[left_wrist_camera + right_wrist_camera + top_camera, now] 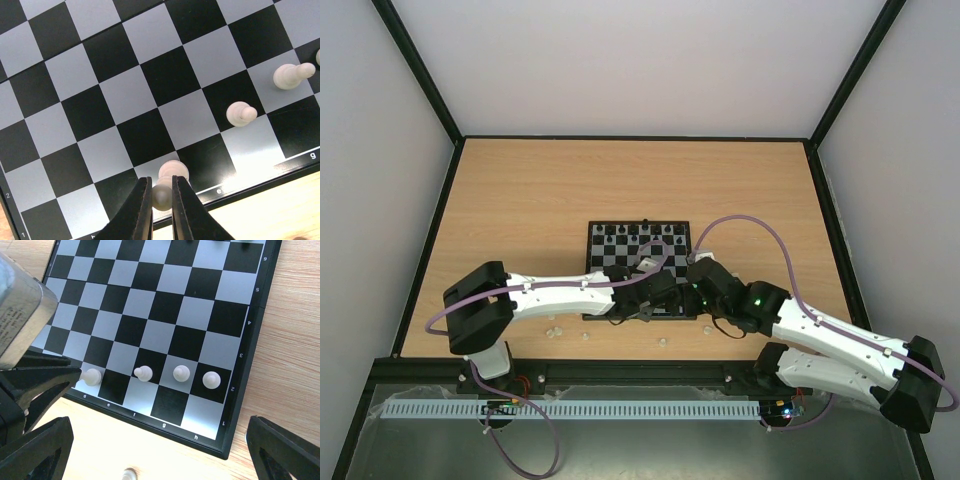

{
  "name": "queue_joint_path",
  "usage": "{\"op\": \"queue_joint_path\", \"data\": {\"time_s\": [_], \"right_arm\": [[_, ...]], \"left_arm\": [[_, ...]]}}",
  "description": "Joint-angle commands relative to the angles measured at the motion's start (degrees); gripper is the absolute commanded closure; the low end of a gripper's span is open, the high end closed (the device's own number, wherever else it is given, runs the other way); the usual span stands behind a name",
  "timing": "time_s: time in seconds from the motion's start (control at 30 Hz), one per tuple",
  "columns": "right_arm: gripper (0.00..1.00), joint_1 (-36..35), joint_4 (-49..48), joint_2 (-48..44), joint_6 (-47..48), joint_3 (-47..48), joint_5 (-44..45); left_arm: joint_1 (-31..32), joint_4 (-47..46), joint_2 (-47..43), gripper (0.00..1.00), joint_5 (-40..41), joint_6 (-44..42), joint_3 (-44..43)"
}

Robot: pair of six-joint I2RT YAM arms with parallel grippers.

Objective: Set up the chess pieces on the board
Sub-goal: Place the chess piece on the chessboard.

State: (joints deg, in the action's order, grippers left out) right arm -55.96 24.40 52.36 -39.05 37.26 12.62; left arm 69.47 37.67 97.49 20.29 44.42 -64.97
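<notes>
The board point(620, 262) lies mid-table, with black chess pieces point(638, 232) on its far rows. My left gripper point(161, 192) is shut on a cream-white pawn point(170, 176), which is at a pale front-row square by the "d" mark. The same pawn point(92, 376) shows at the left fingertips point(70, 374) in the right wrist view. Three more white pawns point(181, 373) stand in a row on the second rank. My right gripper point(160, 455) hangs open and empty over the table just before the board's near right corner.
Loose white pieces lie on the wood in front of the board point(556, 330) point(585, 337) point(663, 343). One of them point(129, 474) lies between the right fingers, below the board's border point(235, 440). Both arms crowd the board's near edge.
</notes>
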Motion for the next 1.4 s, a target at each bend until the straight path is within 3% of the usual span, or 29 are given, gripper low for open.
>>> {"op": "queue_joint_path", "data": {"time_s": [0.0, 0.63, 0.93, 1.37], "right_arm": [[0.04, 0.0, 0.1, -1.4, -0.6, -0.4, 0.5], [0.04, 0.0, -0.3, -1.6, -0.2, -0.7, 0.1], [0.04, 0.0, -0.5, -1.6, 0.0, -0.9, 0.0], [0.04, 0.0, -0.7, -1.8, 0.0, -1.0, -0.2]], "left_arm": [[0.5, 3.6, 1.1, 0.92, 2.1, 1.3, -0.4], [1.2, 4.9, 3.7, 0.87, 1.9, 2.2, -0.3], [1.5, 5.6, 3.5, 0.77, 2.0, 3.1, -0.4], [1.9, 6.0, 3.5, 0.74, 2.2, 3.9, 0.1]]}}
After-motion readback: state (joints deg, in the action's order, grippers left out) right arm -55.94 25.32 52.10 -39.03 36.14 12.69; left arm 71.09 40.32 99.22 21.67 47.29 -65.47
